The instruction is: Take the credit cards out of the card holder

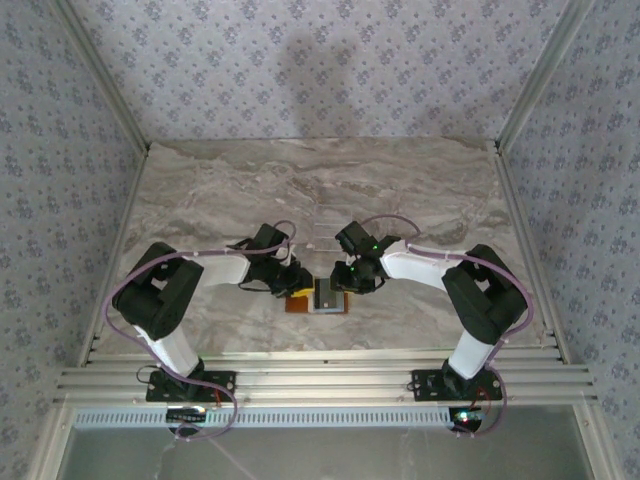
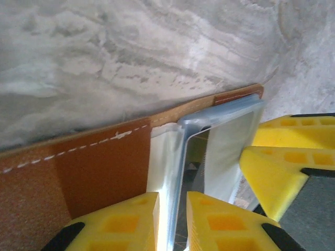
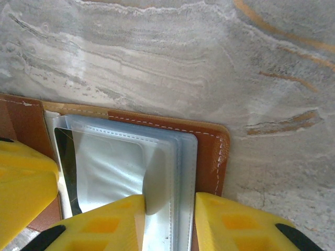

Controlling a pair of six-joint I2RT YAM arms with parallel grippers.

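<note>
Left gripper fingers stand part open around the raised edge of the clear sleeves. Right gripper fingers stand slightly apart astride those sleeves; whether they grip is unclear. Beneath both lies the open brown wallet on the marble table, a dark card tucked inside.

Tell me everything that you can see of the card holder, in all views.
The card holder lies open on the marble table. Its cover looks like orange-brown leather with white stitching; inside sits a stack of clear plastic sleeves, one holding a dark card. The left gripper and the right gripper each straddle the sleeves; whether they pinch is unclear.
</note>
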